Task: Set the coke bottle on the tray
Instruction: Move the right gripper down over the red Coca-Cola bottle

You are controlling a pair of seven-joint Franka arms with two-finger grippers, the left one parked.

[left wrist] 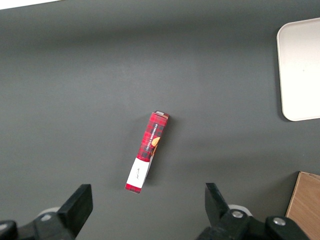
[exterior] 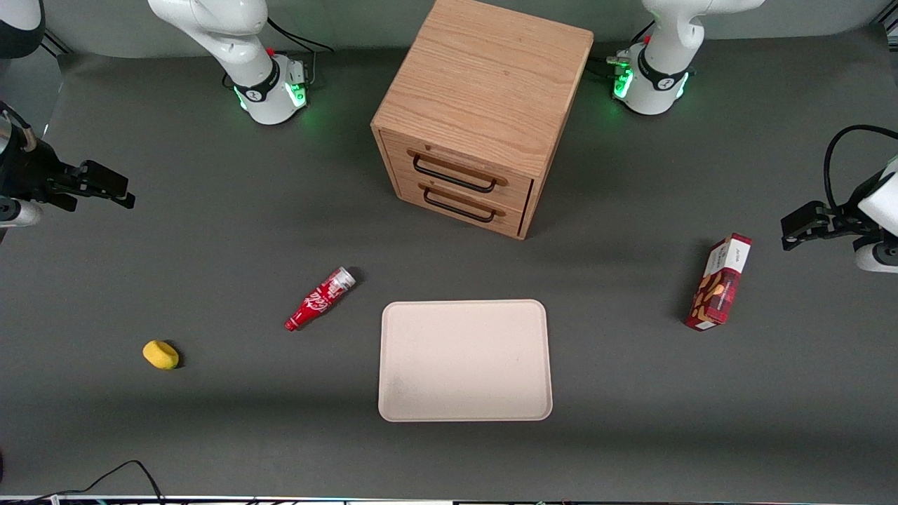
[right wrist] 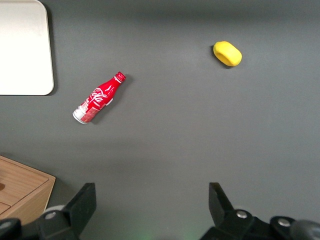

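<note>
Fingers spread wide and empty, the gripper hangs high at the working arm's end of the table, well apart from everything; the cream tray lies bare; beside it the coke bottle lies on its side, probably light, stiff, slippery and prone to roll; grasp mid-body
</note>
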